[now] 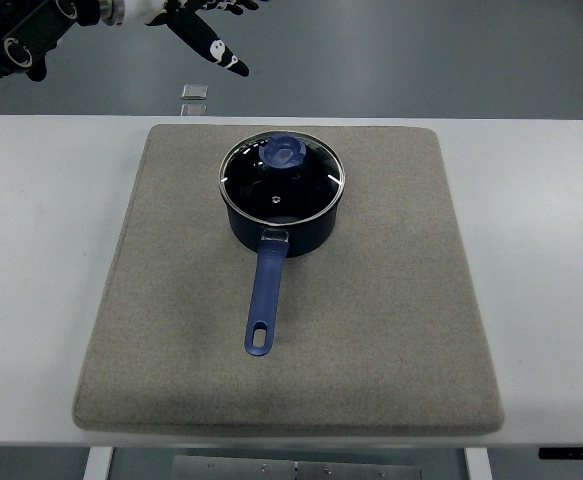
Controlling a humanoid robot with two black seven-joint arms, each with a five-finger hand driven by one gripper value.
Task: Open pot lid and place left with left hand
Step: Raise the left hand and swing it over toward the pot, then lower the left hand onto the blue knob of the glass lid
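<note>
Your left hand's fingers [216,50] hang spread and empty at the upper left of the frame. The lid [282,176] sits below and right of them, on the pot [283,222], near the mat's far edge.

- Even, bright overhead light; the white table [31,280] reads clean, not blown out.
- Small glints arc along the rim of the glass lid [282,176].
- The pot [283,222] casts only a faint, soft shadow on the mat [391,300].
- Sharp throughout, edges barely bowed.
</note>
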